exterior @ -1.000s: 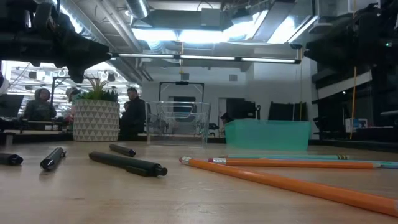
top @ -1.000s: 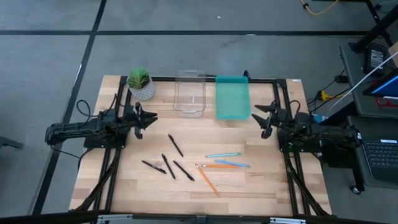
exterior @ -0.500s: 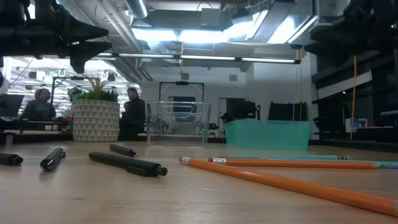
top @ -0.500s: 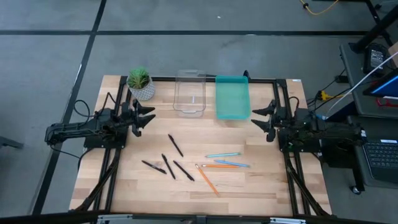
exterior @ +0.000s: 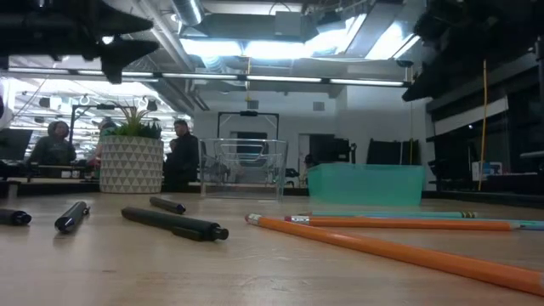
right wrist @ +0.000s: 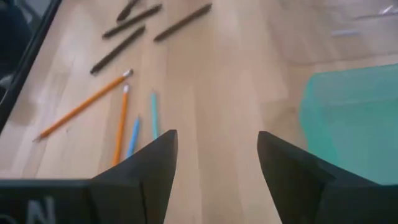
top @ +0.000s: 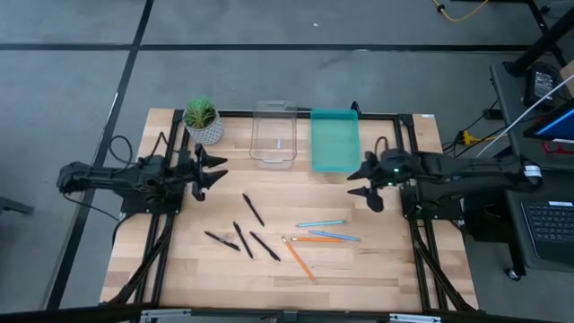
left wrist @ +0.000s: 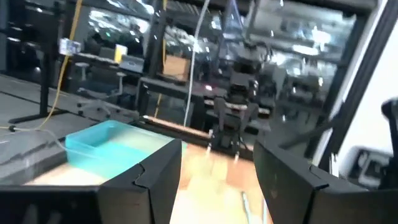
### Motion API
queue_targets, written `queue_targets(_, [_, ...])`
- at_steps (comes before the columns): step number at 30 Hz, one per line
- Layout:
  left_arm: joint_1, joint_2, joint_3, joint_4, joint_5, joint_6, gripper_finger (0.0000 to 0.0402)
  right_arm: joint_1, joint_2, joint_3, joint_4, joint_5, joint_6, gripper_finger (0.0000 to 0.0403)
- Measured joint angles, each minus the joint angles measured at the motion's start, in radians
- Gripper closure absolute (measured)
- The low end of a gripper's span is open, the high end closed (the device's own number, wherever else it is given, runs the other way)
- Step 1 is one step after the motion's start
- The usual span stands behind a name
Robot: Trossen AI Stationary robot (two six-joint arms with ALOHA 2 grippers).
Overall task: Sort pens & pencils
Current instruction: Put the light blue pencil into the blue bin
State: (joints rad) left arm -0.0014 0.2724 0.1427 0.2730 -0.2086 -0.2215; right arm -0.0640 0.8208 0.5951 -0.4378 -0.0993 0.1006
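1. Since a second ago, the right pincer (top: 363, 182) has swung inward toward the pencils (top: 320, 237), spread and empty; the left pincer (top: 218, 170) has spread wide.
2. Sorting looks unstarted — pens (top: 244, 235) and pencils lie mid-surface; next comes lowering over one stick.
3. Clear bin (top: 273, 135), teal bin (top: 335, 139) and potted plant (top: 202, 119) stand behind — nothing blocks.

wooden table (top: 179, 269) carries pens (top: 239, 235), pencils (top: 318, 237), a plant pot (top: 204, 123), two bins (top: 305, 136).
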Motion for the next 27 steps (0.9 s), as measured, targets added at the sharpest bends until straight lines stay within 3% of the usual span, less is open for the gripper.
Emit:
queue_targets(9, [-0.090, 0.341, 0.180, -0.057, 0.025, 0.225, 0.0206, 0.073, 0.208, 0.085, -0.098, -0.056, -0.001, 0.0182])
queue_targets(14, [-0.138, 0.468, 0.214, -0.053, 0.044, 0.225, 0.0208, 0.147, 0.277, 0.085, -0.108, -0.055, 0.072, 0.0189])
queue_targets(22, [-0.184, 0.632, 0.219, 0.025, -0.025, 0.200, 0.0209, 0.244, 0.438, 0.085, -0.096, -0.047, 0.149, 0.0190])
queue_targets(27, [-0.192, 0.673, 0.220, 0.052, -0.050, 0.199, 0.0210, 0.302, 0.534, 0.089, -0.073, 0.032, 0.103, 0.0190])
